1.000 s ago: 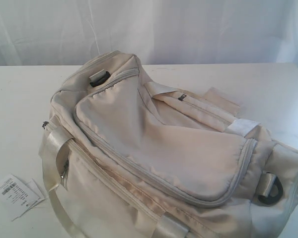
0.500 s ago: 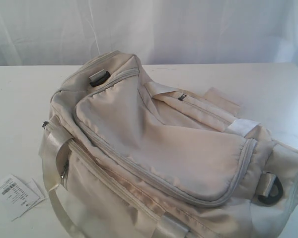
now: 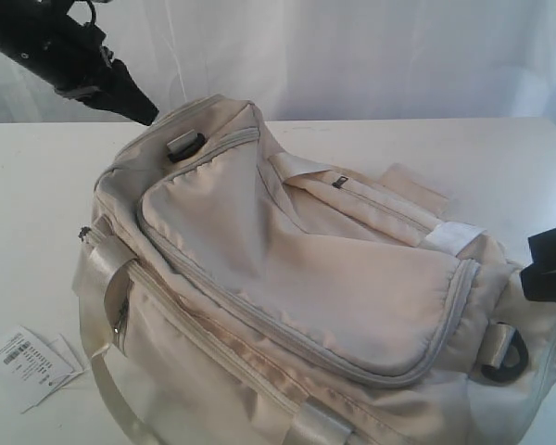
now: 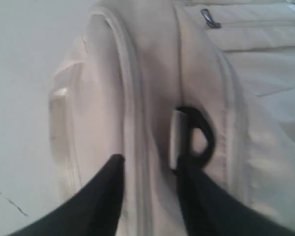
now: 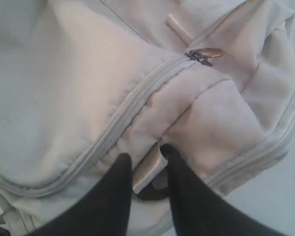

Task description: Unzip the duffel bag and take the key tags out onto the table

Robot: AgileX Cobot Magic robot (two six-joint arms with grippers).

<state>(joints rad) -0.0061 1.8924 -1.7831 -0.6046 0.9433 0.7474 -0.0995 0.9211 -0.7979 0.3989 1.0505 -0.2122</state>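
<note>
One table (image 3: 37,185). One duffel bag (image 3: 296,278) lies on it, zippers shut, so you can't see contents. Two hands: left hand (image 4: 150,164) and right hand (image 5: 145,160), both released, empty, above bag ends. Two D-rings (image 3: 506,352). Paper tags (image 3: 32,366), count unclear to you.

We are seeing the duffel bag (image 3: 296,278) crowding the middle, the table (image 3: 500,167) lying open behind, paper tags (image 3: 32,366) sitting near-left
</note>
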